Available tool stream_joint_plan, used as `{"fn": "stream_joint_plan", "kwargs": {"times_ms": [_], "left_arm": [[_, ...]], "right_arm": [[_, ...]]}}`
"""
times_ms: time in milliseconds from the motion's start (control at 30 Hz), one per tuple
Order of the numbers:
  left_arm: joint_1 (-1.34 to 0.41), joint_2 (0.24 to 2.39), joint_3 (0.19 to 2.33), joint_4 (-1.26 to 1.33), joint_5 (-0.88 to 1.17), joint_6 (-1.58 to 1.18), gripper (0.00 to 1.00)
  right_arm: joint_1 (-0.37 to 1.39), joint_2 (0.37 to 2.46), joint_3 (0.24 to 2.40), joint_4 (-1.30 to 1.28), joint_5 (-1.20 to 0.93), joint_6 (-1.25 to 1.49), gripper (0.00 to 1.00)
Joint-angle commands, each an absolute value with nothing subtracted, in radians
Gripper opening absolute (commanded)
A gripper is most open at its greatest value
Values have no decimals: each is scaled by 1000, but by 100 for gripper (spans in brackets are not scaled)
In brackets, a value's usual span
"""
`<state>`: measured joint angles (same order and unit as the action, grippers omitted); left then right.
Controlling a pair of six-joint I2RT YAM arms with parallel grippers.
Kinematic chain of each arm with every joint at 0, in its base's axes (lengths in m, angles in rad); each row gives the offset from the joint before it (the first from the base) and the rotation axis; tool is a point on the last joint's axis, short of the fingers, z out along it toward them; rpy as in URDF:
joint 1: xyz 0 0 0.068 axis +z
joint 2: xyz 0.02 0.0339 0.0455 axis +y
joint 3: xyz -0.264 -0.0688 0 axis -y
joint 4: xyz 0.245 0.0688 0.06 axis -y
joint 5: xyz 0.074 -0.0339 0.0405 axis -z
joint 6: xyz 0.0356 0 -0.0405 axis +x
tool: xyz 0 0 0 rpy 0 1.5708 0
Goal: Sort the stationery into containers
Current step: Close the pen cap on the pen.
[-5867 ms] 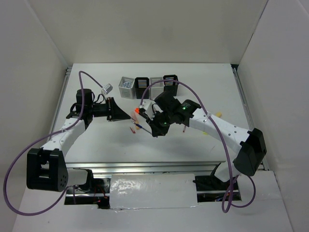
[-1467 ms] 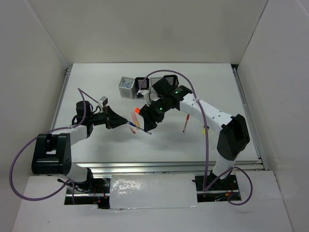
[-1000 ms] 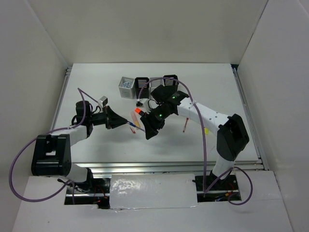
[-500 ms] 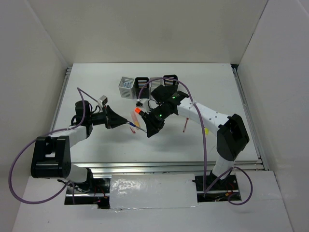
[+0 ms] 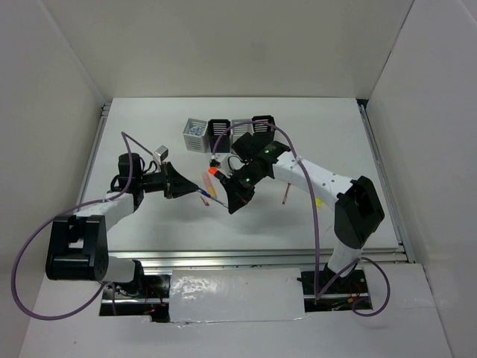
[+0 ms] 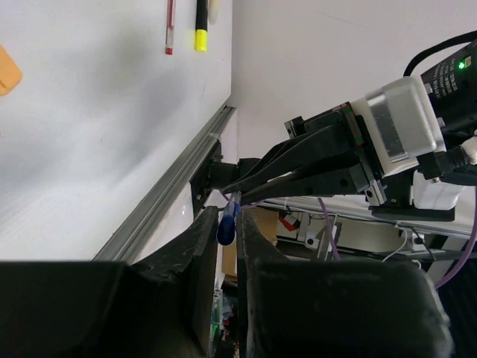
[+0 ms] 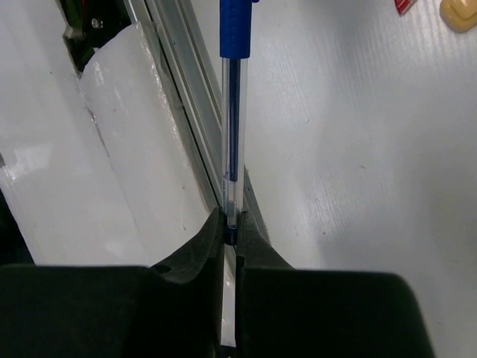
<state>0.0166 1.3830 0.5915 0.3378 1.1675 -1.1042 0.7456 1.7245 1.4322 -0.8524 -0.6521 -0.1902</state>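
— Left claw (image 6: pixel 226 233)?
— Shut tight on the blue grip end of the blue pen (image 7: pixel 231 112).
— Right claw (image 7: pixel 229 227)?
— Pinched narrow on the clear end of the same pen. Tip to tip with the left claw.
— So where exactly?
— Held at both ends, off the table (image 5: pixel 335 142), left of centre, in front of the cups (image 5: pixel 192 143).
— Anything lying close by?
— Peach marker (image 5: pixel 207 183) and orange highlighter (image 5: pixel 215 171) on the table just behind the pen, side by side. Touching the pen or not: cannot tell from above.
— And off to the right?
— Red pen (image 5: pixel 285 194) lying slantwise beyond the right arm, well apart from the claws. Yellow highlighter (image 5: pixel 318 201) further right, mostly hidden under the forearm.
— The cups themselves?
— Row of four at the back, joined, grey and black by turns. Small blue-white bits in the leftmost grey one. Contents of the other three too dark to make out.
— Standing in the way?
— Right wrist and its purple cable (image 5: pixel 276 129), across the front of the right-hand cups, between pen and row. Leftmost grey cup in plain sight from above.
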Motion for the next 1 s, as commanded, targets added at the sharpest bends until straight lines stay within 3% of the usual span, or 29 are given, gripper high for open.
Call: {"fn": "stream_joint_plan", "kwargs": {"times_ms": [0, 967], "left_arm": [[-41, 1335, 594, 334, 1170, -1076, 0], [-118, 1287, 503, 468, 1141, -1160, 0]], "right_arm": [[775, 1720, 1497, -801, -669, -181, 0], [784, 1755, 1626, -744, -647, -129, 0]]}}
